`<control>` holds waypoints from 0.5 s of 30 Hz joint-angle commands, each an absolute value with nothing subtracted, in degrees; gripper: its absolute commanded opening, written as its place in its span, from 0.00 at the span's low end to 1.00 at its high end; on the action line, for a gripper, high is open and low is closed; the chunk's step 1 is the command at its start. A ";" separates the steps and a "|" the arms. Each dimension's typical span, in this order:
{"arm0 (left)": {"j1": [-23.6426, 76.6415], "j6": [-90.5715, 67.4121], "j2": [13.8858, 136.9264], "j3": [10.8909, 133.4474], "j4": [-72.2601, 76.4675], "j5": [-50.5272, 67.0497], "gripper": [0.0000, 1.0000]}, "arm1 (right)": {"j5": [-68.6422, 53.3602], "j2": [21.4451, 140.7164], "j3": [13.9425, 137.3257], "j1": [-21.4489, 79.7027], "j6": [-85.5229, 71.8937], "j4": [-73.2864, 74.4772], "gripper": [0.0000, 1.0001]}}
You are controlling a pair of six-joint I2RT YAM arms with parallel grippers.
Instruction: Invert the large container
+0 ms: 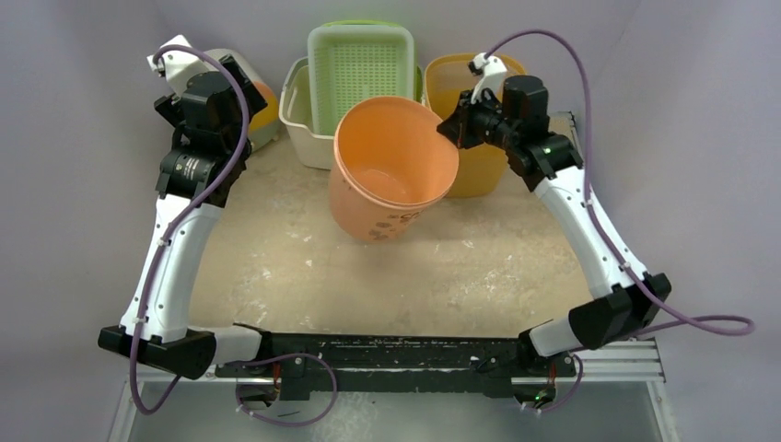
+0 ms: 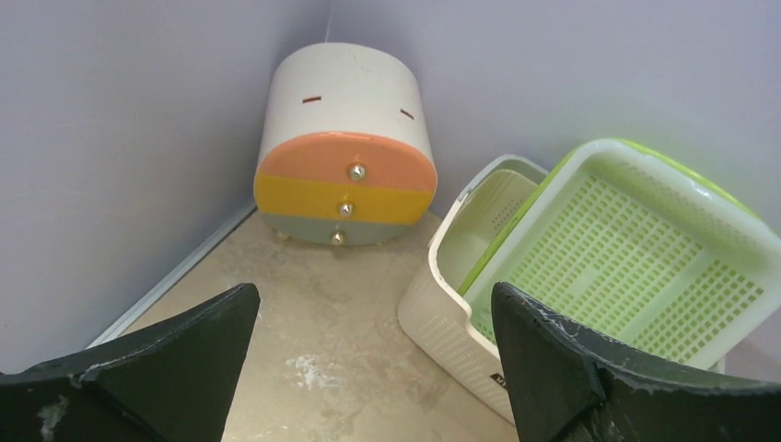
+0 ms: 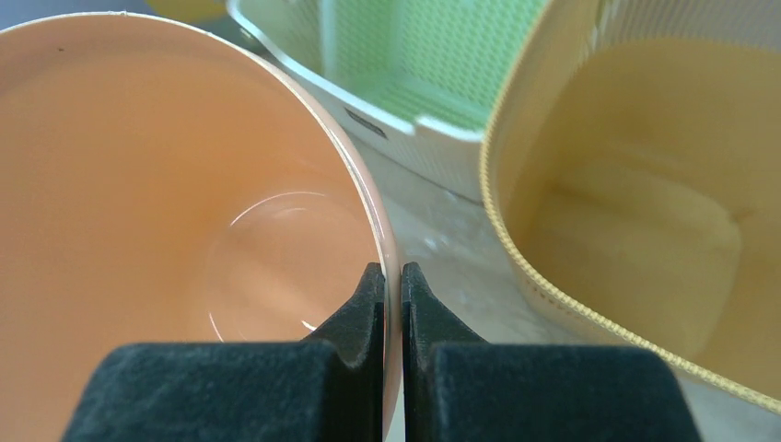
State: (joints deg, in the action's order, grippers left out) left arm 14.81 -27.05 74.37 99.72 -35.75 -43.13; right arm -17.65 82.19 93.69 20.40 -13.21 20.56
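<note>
Overhead only: both arms whole, and the large orange container (image 1: 391, 170) seen entire, tipped at an angle near the middle of the table (image 1: 276, 258), mouth up, dark dots low on the outer wall; resting or lifted clear, cannot tell.
Right wrist only: close look down the container's smooth inside to its round bottom, with the thin rim caught between two black fingers (image 3: 364, 308).
Left wrist only: front of the rounded drawer unit (image 2: 345, 157) in the back-left corner, with three drawers in orange, yellow and grey, each with a small knob.
Right gripper (image 3: 392, 272): almost fully closed, pinching the container's rim on its right side, one finger inside the wall and one outside.
Left gripper (image 2: 373, 295): spread wide, holding nothing, touching nothing, above bare tabletop and aimed toward the drawer unit.
Green basket (image 1: 361, 60): set at a tilt inside the white basket (image 1: 299, 110), right behind the container.
Yellow bin (image 1: 479, 166): upright, just beside the container on its right; parted from it by a narrow strip of table in the right wrist view.
</note>
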 commanded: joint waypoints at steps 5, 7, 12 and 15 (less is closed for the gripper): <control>14.77 -29.41 72.41 95.93 -35.69 -37.80 0.93 | -5.46 85.22 92.61 24.37 -8.77 22.58 0.00; 14.77 -29.99 72.71 95.19 -35.96 -35.93 0.92 | -5.81 85.58 91.31 24.87 -8.62 22.81 0.00; 14.75 -30.02 74.31 94.40 -40.40 -31.61 0.91 | -5.16 84.94 86.08 27.19 -8.71 21.98 0.00; 14.75 -30.75 74.11 92.81 -41.38 -29.44 0.90 | -4.18 84.11 82.62 27.90 -8.94 20.29 0.00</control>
